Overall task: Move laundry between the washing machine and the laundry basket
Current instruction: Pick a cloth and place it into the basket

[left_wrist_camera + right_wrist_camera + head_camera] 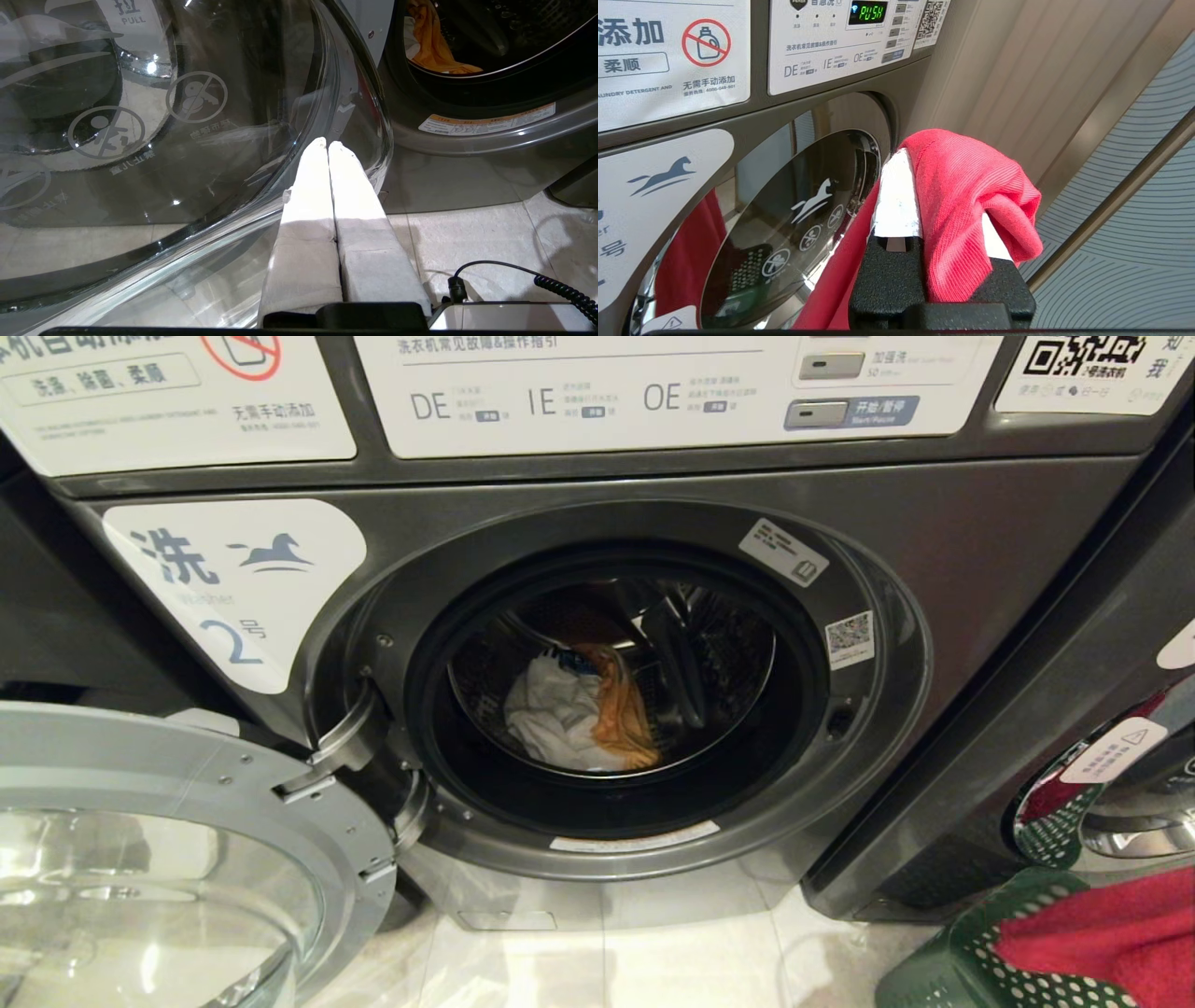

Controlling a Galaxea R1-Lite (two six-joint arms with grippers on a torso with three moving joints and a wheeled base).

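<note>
Right end effector (941, 205) clamped on red garment (966, 186), probably bound for open washing machine (597, 709); left end effector (328, 145) closed, empty, parked beside door (187, 140).

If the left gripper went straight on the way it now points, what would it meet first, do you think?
Most likely the open glass door: the shut left gripper points at its curved rim, which looks close ahead. Depth is unclear, so it might slip just past the rim towards the washing machine.
</note>
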